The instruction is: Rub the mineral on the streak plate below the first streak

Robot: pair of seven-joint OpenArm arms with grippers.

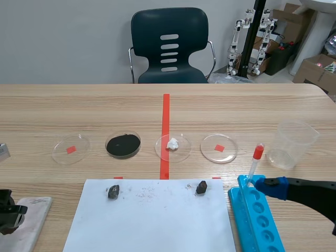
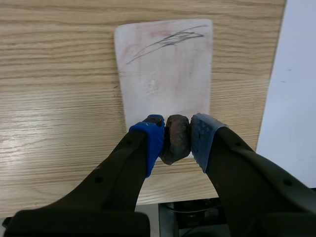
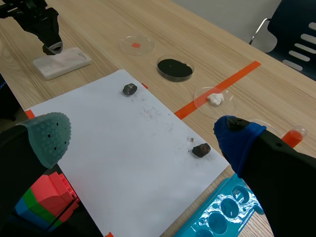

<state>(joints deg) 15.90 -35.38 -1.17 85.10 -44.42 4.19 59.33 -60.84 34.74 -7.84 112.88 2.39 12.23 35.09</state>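
Observation:
The white streak plate (image 2: pixel 165 79) lies on the wood ahead of my left gripper (image 2: pixel 176 132), with one dark scribbled streak (image 2: pixel 168 39) at its far end. A rough brown-grey mineral (image 2: pixel 175 143) is pinched between the blue pads, over the plate's near end. Whether it touches the plate I cannot tell. In the scene view the plate (image 1: pixel 31 210) sits at the front left, with the left gripper (image 1: pixel 10 212) over its near edge. My right gripper (image 3: pixel 143 136) stands open to the right of the white paper, holding nothing.
A white paper sheet (image 1: pixel 152 220) carries two dark mineral pieces (image 1: pixel 113 191) (image 1: pixel 201 187). Behind it stand several petri dishes, one with black powder (image 1: pixel 123 145). A plastic beaker (image 1: pixel 294 144), a blue well tray (image 1: pixel 260 220) and a red-capped dropper (image 1: pixel 255 160) are at the right.

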